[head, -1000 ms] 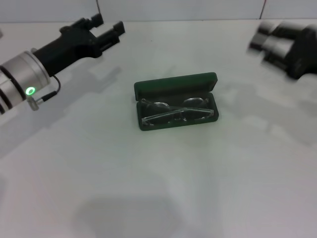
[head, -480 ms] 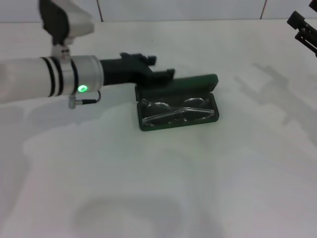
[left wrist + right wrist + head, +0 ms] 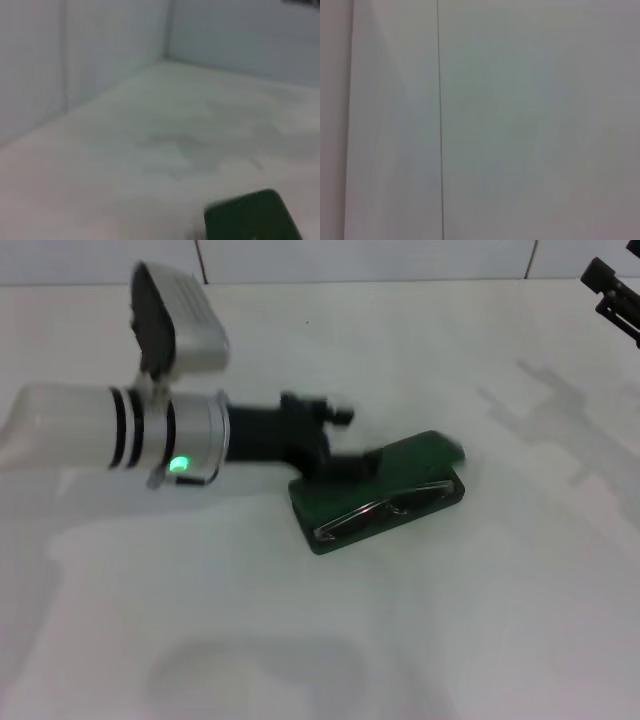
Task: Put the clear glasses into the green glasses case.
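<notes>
The green glasses case (image 3: 400, 472) lies tilted on the white table, right of centre in the head view, its lid lowered most of the way over the base. The clear glasses (image 3: 372, 512) show through the narrow gap along the front, inside the case. My left gripper (image 3: 345, 440) reaches in from the left and sits open against the back of the lid, one finger (image 3: 352, 466) touching it. The left wrist view shows only a corner of the green lid (image 3: 252, 216). My right gripper (image 3: 608, 288) is open at the far right edge, away from the case.
The white table (image 3: 300, 620) stretches around the case. A white wall with a vertical seam (image 3: 439, 120) fills the right wrist view. The left arm's silver wrist with its green light (image 3: 180, 464) hangs over the left half of the table.
My left gripper has swung down against the lid. The lid has dropped from standing open to nearly shut, and the case has slid toward me and turned. The right arm stays at the edge.
</notes>
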Available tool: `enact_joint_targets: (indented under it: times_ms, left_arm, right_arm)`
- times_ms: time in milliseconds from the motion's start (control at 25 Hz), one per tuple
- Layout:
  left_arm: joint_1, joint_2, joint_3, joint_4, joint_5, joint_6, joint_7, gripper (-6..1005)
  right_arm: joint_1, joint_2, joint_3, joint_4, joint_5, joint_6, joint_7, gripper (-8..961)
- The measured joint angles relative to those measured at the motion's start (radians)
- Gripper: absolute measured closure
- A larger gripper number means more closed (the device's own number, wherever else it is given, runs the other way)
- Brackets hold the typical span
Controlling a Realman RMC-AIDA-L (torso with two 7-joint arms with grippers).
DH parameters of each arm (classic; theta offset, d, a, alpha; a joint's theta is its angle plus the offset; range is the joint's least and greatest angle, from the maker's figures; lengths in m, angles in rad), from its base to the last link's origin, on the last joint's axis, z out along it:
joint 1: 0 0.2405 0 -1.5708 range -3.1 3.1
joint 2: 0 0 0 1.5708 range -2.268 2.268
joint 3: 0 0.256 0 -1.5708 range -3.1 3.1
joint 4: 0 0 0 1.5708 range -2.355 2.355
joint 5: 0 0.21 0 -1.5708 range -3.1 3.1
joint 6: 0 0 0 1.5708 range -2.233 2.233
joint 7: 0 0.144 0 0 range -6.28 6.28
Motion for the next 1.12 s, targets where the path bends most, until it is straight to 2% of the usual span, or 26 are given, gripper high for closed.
enact_joint_targets:
  times_ms: [320,440,520,560,640,760,880,1000,1120]
  left_arm:
    - [0.018,-0.003,0.000,0.032,0.047,-0.008,0.115,292]
    - [0.033,-0.001,-0.001,0.026,-0.040,0.007,0.135,292]
    - [0.067,0.008,-0.001,0.022,-0.180,0.083,0.184,291]
    - [0.067,0.008,-0.001,0.022,-0.180,0.083,0.184,291]
    - [0.108,0.024,-0.001,0.020,-0.309,0.204,0.232,291]
    - [0.157,0.055,-0.001,0.017,-0.402,0.361,0.278,292]
    - [0.188,0.094,0.000,0.007,-0.378,0.509,0.310,292]
    - [0.213,0.119,0.001,-0.004,-0.332,0.627,0.336,292]
    - [0.223,0.122,0.001,-0.028,-0.283,0.694,0.359,292]
  right_arm:
    - [0.021,0.002,-0.004,-0.002,-0.001,0.043,-0.003,250]
    - [0.028,0.001,-0.014,-0.004,-0.006,0.048,-0.004,250]
    - [0.032,0.000,-0.038,-0.006,-0.007,0.051,-0.004,250]
    - [0.033,-0.002,-0.064,-0.010,-0.007,0.054,-0.004,250]
    - [0.038,-0.004,-0.126,-0.022,-0.007,0.057,-0.003,250]
    - [0.045,-0.017,-0.277,-0.060,-0.014,0.055,0.022,249]
    - [0.056,-0.050,-0.469,-0.140,-0.054,0.017,0.118,249]
    - [0.082,-0.068,-0.524,-0.166,-0.101,-0.059,0.150,249]
    - [0.105,-0.073,-0.527,-0.170,-0.136,-0.136,0.150,249]
